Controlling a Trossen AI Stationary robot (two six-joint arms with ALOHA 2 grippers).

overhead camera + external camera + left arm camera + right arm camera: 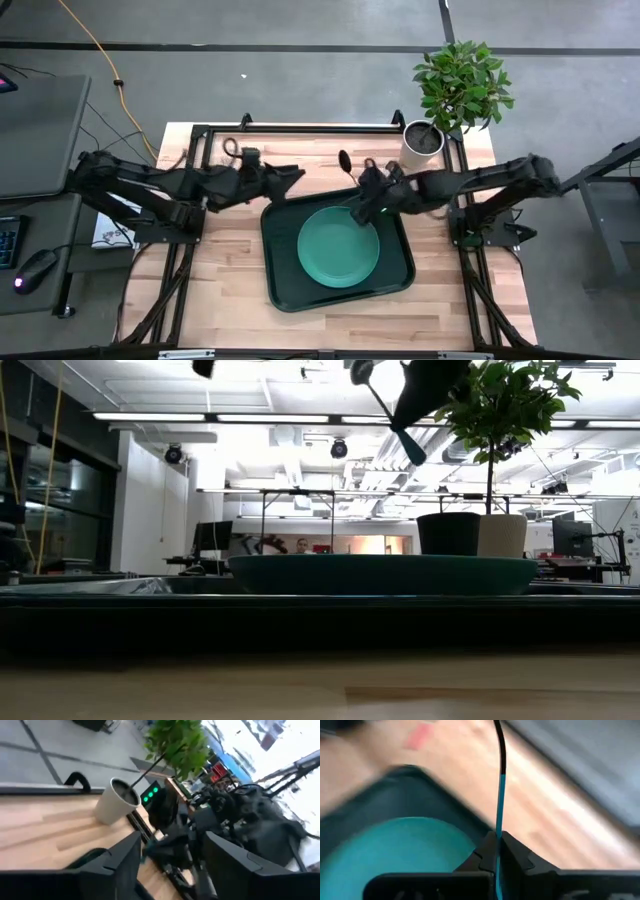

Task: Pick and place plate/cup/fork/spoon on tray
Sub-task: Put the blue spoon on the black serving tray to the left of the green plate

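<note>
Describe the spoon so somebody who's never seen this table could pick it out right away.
Find the dark green tray in the middle of the wooden table, with the round teal plate lying in it. Above the tray's far right corner, the right gripper has its jaws shut on the spoon, held clear of the table. It is the only thin utensil there, blue-handled, its bowl end pointing away from the tray.

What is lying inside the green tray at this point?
Only the plate lies in the tray. The right gripper, shut on the spoon, holds it above the tray's far edge. Whatever is under the plate is covered.
</note>
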